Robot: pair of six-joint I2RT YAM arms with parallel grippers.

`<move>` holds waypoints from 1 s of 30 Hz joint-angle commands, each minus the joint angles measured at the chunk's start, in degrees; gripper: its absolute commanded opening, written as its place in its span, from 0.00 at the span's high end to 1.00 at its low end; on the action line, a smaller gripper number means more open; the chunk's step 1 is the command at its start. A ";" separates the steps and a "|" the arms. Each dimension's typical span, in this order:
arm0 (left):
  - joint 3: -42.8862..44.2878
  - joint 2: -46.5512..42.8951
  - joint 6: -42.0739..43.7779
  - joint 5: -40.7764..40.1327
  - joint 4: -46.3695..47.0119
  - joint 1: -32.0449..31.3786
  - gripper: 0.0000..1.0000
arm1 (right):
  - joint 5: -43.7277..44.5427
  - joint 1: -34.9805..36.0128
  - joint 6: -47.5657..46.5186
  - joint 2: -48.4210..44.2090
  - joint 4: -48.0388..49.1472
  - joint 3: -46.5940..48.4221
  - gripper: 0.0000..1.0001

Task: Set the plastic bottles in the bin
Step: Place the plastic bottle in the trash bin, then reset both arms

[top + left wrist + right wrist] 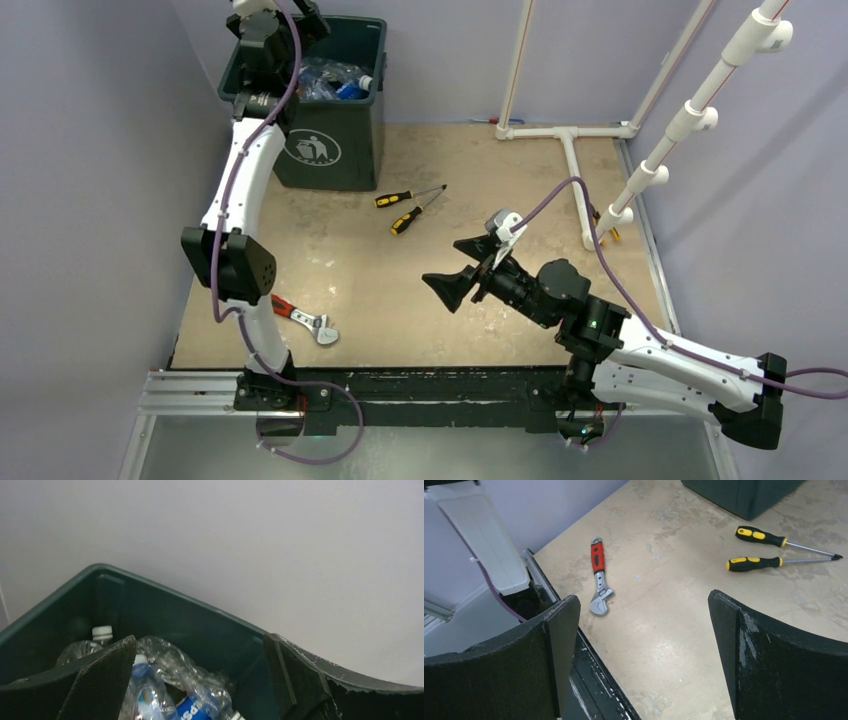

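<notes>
My left pincer (200, 647) hangs spread wide, nothing between its pads, above the large dark green-grey square plastic bin (352, 125) at the table's (520, 190) far left corner, where the small clear crumpled plastic bottles (335, 80) lie heaped inside. My right pincer (452, 280) is spread wide too, holding nothing, over the table's middle. Two yellow-and-black-handled screwdrivers (392, 200) lie near the bin, and a red-handled wrench (305, 322) lies by the near left corner.

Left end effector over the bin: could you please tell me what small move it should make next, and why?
Probably lift the left end effector clear of the bin: its jaws stand open and empty above the bottles inside, and no bottle shows on the table.
</notes>
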 commanded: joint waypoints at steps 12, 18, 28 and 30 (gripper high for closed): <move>-38.98 -43.53 -10.78 -6.55 -21.49 0.04 0.01 | 25.16 0.04 9.72 1.23 -2.04 4.63 0.01; -47.79 -56.49 -11.20 -7.21 -35.26 0.04 0.01 | 33.29 0.04 14.17 3.30 -7.94 5.18 0.01; -59.10 -66.65 -9.78 -5.58 -39.21 -0.97 0.01 | 41.18 0.02 15.48 -0.40 -12.38 5.43 0.01; -60.36 -67.83 -9.88 -4.77 -38.79 -1.46 0.01 | 42.00 0.06 15.41 -1.79 -14.73 5.52 0.01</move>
